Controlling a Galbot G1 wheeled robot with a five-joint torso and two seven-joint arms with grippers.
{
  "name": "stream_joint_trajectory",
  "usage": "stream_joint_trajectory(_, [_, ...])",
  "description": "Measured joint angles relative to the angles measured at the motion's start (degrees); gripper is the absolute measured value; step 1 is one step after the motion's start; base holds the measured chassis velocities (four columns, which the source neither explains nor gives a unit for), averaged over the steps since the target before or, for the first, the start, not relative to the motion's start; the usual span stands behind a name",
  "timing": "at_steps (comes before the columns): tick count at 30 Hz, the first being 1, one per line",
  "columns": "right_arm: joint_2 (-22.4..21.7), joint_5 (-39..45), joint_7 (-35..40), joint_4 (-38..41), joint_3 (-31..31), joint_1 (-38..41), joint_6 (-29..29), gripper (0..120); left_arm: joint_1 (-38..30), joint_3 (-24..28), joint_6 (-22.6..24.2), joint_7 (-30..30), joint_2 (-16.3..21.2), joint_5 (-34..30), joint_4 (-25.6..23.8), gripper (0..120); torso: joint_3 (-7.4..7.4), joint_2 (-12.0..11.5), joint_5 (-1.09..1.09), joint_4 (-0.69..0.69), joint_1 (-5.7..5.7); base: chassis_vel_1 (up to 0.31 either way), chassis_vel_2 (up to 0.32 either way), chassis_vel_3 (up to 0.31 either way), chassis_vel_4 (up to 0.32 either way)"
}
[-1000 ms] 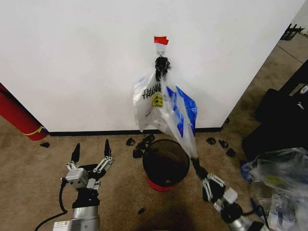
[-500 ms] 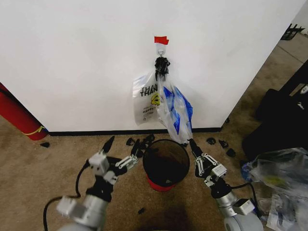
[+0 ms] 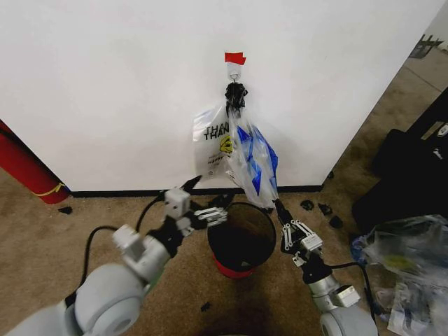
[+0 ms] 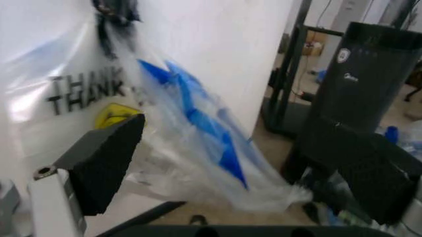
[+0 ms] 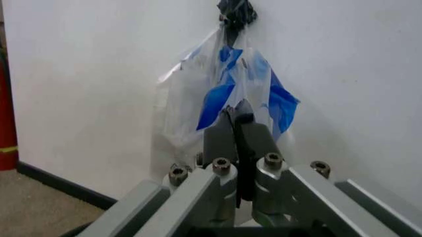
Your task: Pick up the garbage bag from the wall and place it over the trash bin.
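Note:
The garbage bag (image 3: 241, 150), translucent with "THANK" print, a yellow smiley and blue strips, hangs by a black knot from a small hook (image 3: 234, 72) on the white wall (image 3: 105, 84), under red tape. The black trash bin (image 3: 241, 238) with a red base stands on the carpet right below it. My right gripper (image 3: 276, 206) is at the bin's far right rim, shut on the bag's lowest corner. In the right wrist view its fingers (image 5: 236, 123) press together before the bag (image 5: 224, 94). My left gripper (image 3: 203, 201) is open at the bin's far left rim, below the bag (image 4: 191, 113).
A long red cylinder (image 3: 24, 171) leans at the left wall. Small black scraps (image 3: 318, 208) lie along the baseboard. A black case (image 3: 409, 175) and a clear plastic bundle (image 3: 409, 259) crowd the right side. A tall black appliance (image 4: 376, 84) stands beyond the bag.
My left arm has swung forward and right, from the open carpet to the bin's left rim. My right gripper moved toward the wall with the bag's corner, and the stretched bag went slack.

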Motion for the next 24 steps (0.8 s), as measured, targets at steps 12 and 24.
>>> stream_joint_trajectory(12, [1.3, -1.0, 0.6, -1.1, 1.2, -0.6, 0.7, 0, -22.9, 14.0, 10.8, -11.3, -7.9, -22.5, 1.7, 98, 0.00, 0.0, -0.02, 0.03, -0.01, 0.000, 0.000, 0.000, 0.000])
stream_joint_trajectory(24, [0.8, -0.7, 0.9, -1.1, 2.1, -0.8, 0.6, 0, -32.9, 22.7, 13.3, -16.9, -17.8, -22.9, 13.3, 97, 0.00, 0.0, 0.00, 0.02, -0.01, 0.000, 0.000, 0.000, 0.000])
